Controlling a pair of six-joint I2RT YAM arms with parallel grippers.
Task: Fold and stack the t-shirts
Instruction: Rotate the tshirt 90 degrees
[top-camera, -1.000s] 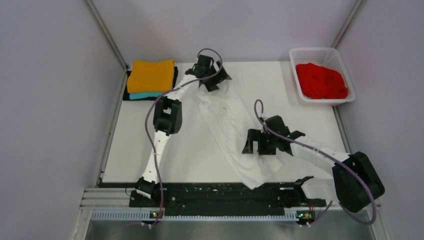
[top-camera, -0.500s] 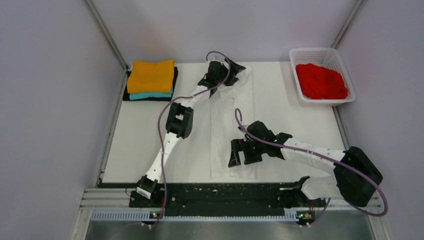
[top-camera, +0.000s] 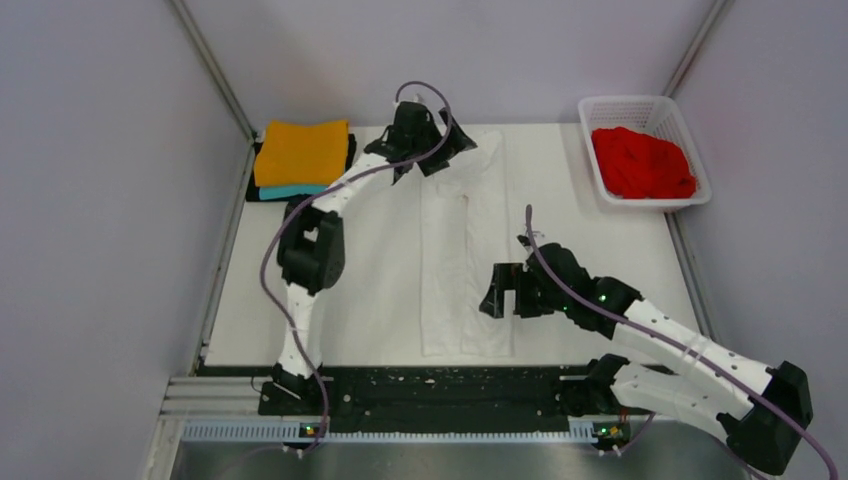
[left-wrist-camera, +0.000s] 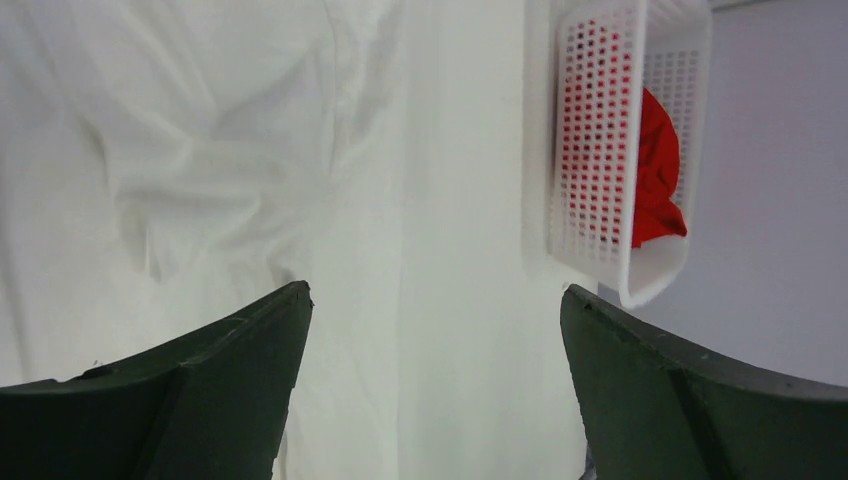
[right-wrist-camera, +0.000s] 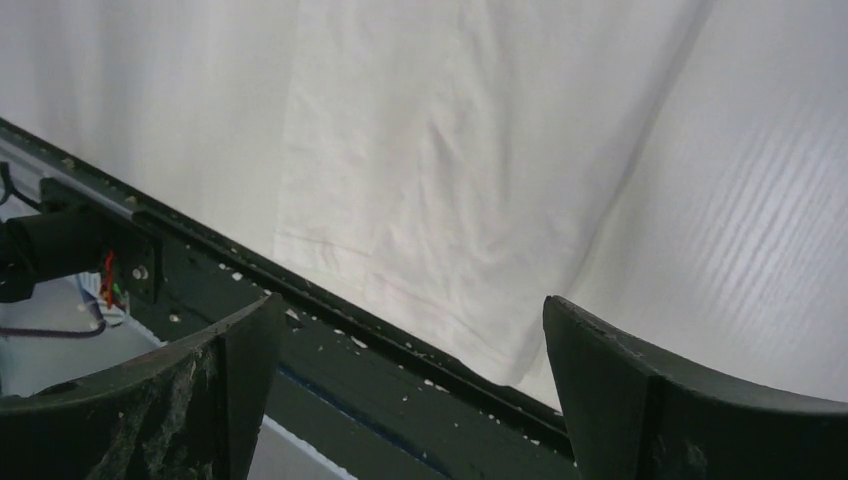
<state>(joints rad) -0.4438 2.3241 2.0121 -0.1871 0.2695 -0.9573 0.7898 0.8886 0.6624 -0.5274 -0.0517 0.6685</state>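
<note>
The white t-shirt (top-camera: 465, 250) lies flat in the middle of the table (top-camera: 370, 290). It looks folded into one long, thin strip, running from the far side to the near edge. I think it lies straight like this so it can next be folded end to end into a small square.

The left gripper (top-camera: 445, 150) hangs over the far end of the white t-shirt. Its jaws are wide apart and nothing is between them. In its own camera you see white cloth under the left gripper (left-wrist-camera: 430, 400).

The right gripper (top-camera: 505, 295) sits just beside the right edge of the white t-shirt, down near its near end. It is wide too and holds nothing. Its own camera shows the bottom hem below the right gripper (right-wrist-camera: 400, 400).

Both arms are on the move, likely so they can both grab the near end.

Far to the left of the white t-shirt, the orange t-shirt (top-camera: 302, 150) rests folded on top of the teal t-shirt (top-camera: 295, 190). That pile is off to the side, which leaves room for folding. Far to the right of the white t-shirt, the red t-shirt (top-camera: 642, 162) sits crumpled in the basket (top-camera: 625, 103), not folded yet. So the job looks about half done.
</note>
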